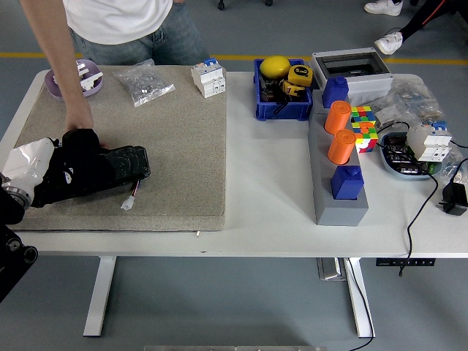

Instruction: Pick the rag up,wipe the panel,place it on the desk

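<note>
The left hand (pixel 73 157) lies on the panel (pixel 110 167); whether its fingers grip the rag is unclear. A person's hand (pixel 77 121) presses the panel just beyond them.

single high view, facing down over table (pixel 270 212)

No text, label or number is legible on anything on the table (pixel 270 183).

The panel (pixel 110 167) lies on the mat (pixel 175 146) at the table's (pixel 263 219) left, the bin (pixel 281 99) behind-right of it.
</note>
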Motion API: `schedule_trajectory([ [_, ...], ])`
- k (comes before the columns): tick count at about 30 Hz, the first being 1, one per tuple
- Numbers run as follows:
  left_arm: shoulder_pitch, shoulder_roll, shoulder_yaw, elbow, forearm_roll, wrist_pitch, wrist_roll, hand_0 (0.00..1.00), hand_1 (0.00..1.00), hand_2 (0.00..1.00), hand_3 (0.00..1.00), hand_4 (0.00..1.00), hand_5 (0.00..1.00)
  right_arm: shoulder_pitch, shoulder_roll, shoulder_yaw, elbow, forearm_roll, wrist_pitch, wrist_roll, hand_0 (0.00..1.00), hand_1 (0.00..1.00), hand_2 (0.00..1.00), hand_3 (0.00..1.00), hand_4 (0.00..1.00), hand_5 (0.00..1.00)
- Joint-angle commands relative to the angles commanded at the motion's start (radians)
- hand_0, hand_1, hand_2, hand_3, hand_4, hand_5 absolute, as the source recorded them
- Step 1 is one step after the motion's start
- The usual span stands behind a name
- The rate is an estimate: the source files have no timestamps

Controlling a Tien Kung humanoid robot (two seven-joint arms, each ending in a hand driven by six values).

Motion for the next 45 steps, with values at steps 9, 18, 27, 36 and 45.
schedule_trajectory([
  [9,-0.051,-0.044,0.051,0.0,-0.006,0.0,0.004,0.261,0.282,0.524,0.454,0.064,0.002,0.0,-0.001,-0.003,0.001,0.003,0.001,0.001,0.76,0.585,0.697,0.7,0.998,0.653],
  [18,-0.092,-0.076,0.104,-0.011,-0.005,-0.014,0.022,0.261,0.282,0.524,0.455,0.066,0.002,0.001,-0.002,-0.006,0.001,0.004,0.001,0.001,0.759,0.586,0.697,0.699,0.998,0.655],
  [27,-0.132,-0.106,0.166,-0.021,-0.001,-0.029,0.045,0.261,0.283,0.525,0.457,0.072,0.002,0.004,-0.003,-0.011,0.002,0.006,0.002,0.002,0.759,0.585,0.697,0.699,0.998,0.656],
  [36,-0.128,-0.105,0.165,-0.017,0.002,-0.023,0.045,0.263,0.283,0.524,0.456,0.07,0.002,0.003,-0.004,-0.009,0.002,0.008,0.002,0.002,0.759,0.585,0.697,0.7,0.998,0.657],
  [45,-0.092,-0.089,0.122,-0.01,0.015,-0.019,0.045,0.262,0.283,0.525,0.457,0.072,0.002,0.001,-0.003,-0.006,0.003,0.005,0.0,0.003,0.759,0.585,0.697,0.7,0.998,0.657],
])
